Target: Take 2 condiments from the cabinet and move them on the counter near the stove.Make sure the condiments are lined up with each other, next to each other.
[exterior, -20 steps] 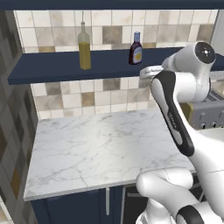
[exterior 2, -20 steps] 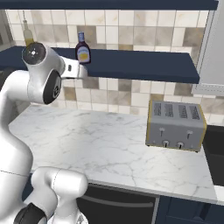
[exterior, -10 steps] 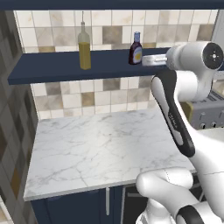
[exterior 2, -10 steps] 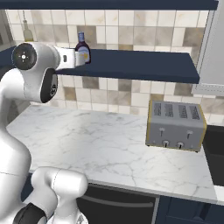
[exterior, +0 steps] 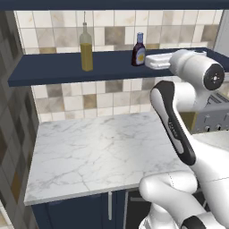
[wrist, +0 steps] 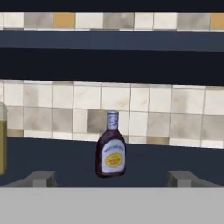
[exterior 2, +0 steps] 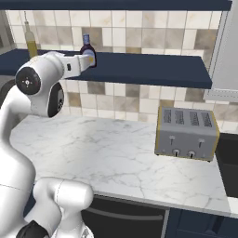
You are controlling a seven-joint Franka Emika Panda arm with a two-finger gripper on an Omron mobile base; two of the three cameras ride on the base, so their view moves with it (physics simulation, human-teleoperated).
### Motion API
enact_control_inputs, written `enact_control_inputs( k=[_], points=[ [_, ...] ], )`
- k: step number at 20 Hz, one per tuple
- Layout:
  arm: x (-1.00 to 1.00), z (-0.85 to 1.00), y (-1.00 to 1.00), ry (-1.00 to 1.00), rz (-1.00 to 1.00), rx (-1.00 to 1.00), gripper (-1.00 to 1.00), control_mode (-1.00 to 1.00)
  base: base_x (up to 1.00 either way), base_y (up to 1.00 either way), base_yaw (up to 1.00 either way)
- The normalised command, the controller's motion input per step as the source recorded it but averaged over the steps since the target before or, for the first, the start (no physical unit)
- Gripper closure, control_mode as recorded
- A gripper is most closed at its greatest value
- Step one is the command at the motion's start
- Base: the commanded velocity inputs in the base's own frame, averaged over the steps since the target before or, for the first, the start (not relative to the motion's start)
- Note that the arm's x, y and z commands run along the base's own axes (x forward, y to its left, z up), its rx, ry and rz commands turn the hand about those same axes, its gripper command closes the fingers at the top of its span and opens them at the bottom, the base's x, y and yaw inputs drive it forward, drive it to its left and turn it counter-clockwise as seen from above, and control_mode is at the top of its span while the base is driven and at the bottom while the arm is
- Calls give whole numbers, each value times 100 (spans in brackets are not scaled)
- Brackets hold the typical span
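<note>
The short dark red-brown sauce bottle point(wrist: 111, 148) with its blue cap and pale oval label stands upright straight ahead of our gripper point(wrist: 111, 178), centred between the two grey fingertips point(wrist: 40, 178) that rise at the bottom of the hand view. The jaws stand wide apart, holding nothing, and the bottle is beyond them, not touched. From the left base view we see the white hand point(exterior: 157, 61) level with the shelf, just beside the bottle point(exterior: 138, 50) on its right; from the right base view the gripper point(exterior 2: 86, 61) partly covers the bottle point(exterior 2: 87, 48).

The bottle has a rounded, bulging body that narrows to a short neck. It rests on the long flat dark navy shelf board point(exterior: 53, 70), matte and smooth, set against glossy beige and grey square tiles point(exterior: 116, 35). Farther left along the same shelf, well apart, stands the tall slim clear bottle of yellow-olive oil point(exterior: 86, 50) with a thin neck.

Below lies the white marble counter point(exterior: 103, 152) with faint grey veins, on navy base cabinets point(exterior: 80, 212). A boxy brushed-steel four-slot toaster point(exterior 2: 187, 133) with brass-coloured edges sits on it to the right.
</note>
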Motion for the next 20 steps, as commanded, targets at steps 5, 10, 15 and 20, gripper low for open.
enact_control_inputs(
  k=[5, 10, 15, 20],
  points=[
    [0, 31, 0, 0, -1, 0, -100, -100, 0, 0, 0],
    [11, 9, 0, 4, 0, 0, -100, -100, 0, 0, 0],
    [23, 0, 0, 6, 0, 0, -100, -100, 0, 0, 0],
    [11, 0, 0, 0, 0, 0, -100, -100, 0, 0, 0]
  ],
)
